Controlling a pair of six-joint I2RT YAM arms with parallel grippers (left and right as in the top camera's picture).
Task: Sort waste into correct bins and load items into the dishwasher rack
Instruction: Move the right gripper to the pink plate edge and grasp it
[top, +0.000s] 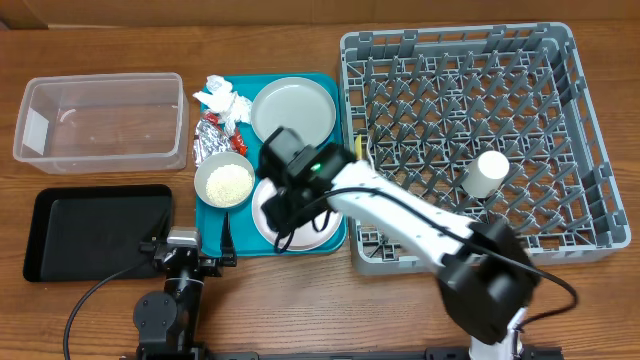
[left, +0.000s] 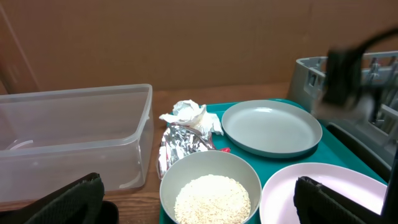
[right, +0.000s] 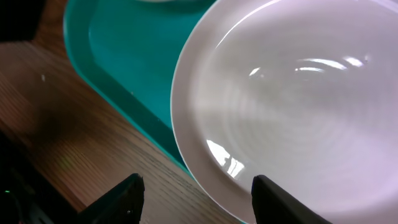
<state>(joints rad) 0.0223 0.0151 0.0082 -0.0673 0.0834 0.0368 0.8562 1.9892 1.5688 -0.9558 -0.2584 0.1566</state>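
Observation:
The crumpled white tissue (top: 222, 98) and silver foil wrapper (top: 212, 140) lie at the teal tray's left end. A whitish bowl (top: 224, 183) holds the rice (left: 211, 198). The grey-green plate (top: 294, 110) lies at the tray's back and the white plate (top: 312, 228) at its front. My right gripper (top: 283, 212) is open and low over the white plate's front-left rim (right: 205, 155), its fingers (right: 199, 196) straddling the rim. My left gripper (top: 190, 243) is open and empty at the table's front; its fingers (left: 199, 190) frame the bowl. The white cup (top: 487, 172) lies in the grey rack (top: 590, 130). A yellow utensil (top: 362, 148) shows at the rack's left wall.
The clear tub (top: 100, 120) stands at the back left and the black tray (top: 95, 230) in front of it, both without contents. The teal tray (top: 337, 90) sits between them and the rack. My right arm reaches across the rack's front-left corner.

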